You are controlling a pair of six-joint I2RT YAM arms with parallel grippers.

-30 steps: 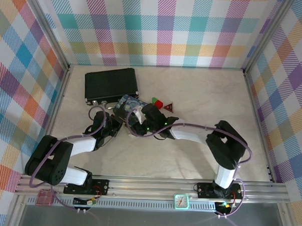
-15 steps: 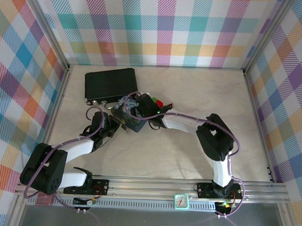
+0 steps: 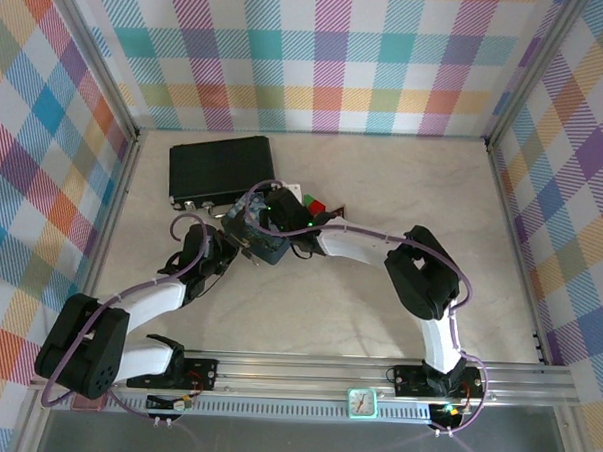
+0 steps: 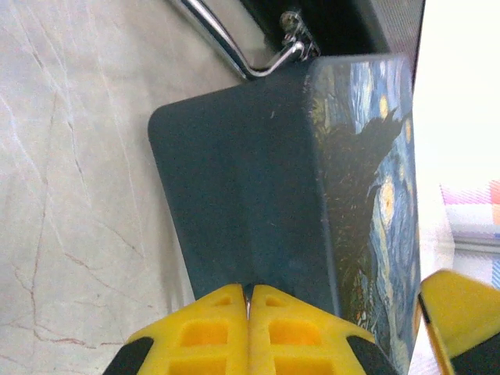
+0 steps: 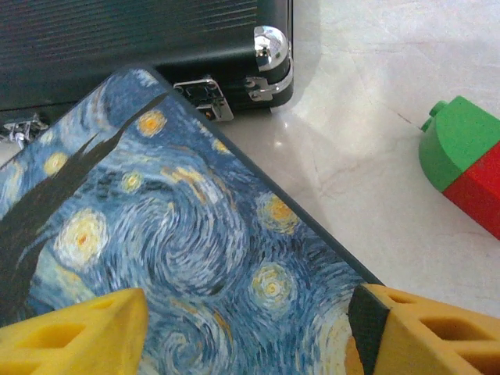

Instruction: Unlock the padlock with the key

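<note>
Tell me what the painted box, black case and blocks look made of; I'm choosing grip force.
Painted box: smooth, rigid, matte printed swirls and plain dark side, maybe tin or plastic. Black case: ribbed dark shell with shiny chrome-like metal corner and latches. Blocks: glossy molded plastic, green over red.

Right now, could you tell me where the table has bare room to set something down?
The table is bare along the right wall and toward the back right. The near middle between the arms is free too. It is crowded around the blue box, the black case and the blocks.
</note>
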